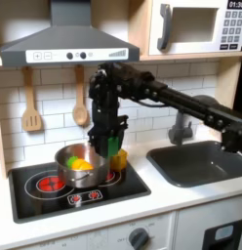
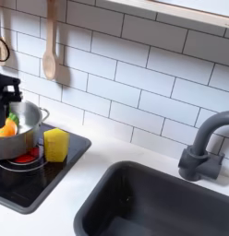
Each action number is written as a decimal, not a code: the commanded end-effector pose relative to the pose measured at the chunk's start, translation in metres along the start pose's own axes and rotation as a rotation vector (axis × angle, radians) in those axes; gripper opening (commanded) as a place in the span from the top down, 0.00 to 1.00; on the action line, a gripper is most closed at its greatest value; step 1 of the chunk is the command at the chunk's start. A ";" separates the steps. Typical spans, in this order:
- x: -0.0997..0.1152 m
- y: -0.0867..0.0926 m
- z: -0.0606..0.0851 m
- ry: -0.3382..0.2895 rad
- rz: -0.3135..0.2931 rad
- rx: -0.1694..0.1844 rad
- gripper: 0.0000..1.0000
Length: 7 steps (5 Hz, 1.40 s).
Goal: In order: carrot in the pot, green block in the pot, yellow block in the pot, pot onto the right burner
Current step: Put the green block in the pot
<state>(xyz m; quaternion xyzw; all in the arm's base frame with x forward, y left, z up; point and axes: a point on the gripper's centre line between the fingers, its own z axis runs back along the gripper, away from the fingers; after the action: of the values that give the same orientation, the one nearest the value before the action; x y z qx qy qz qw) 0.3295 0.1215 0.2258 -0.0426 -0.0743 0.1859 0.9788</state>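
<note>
Yellow block sits on the black cooktop, upright, just beside the pot at roughly its four o'clock in the second exterior view, close to the wall but whether touching I cannot tell. Inside the pot, orange and green show together in both exterior views: the carrot lying low, its green leafy top by it. So one of the three drops looks done, and the green block is the step in hand. Gripper hangs at the pot's three o'clock edge in the first exterior view, right over where the yellow block stands; fingers point down, with the jaws closed on the green block. Next move, by my reading: keep the green block clear of the rim, carry a short way toward nine o'clock, release over the pot's mouth. The pot is between the two burners on the cooktop, so the slide remains. Wooden spoons hang on the tile behind, sink well off at three o'clock.
</note>
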 end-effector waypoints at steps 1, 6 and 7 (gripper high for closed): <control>0.019 -0.005 -0.003 -0.026 -0.005 0.019 1.00; 0.035 0.022 -0.012 -0.051 0.053 0.033 1.00; 0.037 0.024 -0.018 -0.047 0.053 0.035 1.00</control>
<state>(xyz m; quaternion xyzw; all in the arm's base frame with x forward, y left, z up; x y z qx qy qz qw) 0.3588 0.1559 0.2083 -0.0252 -0.0915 0.2149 0.9720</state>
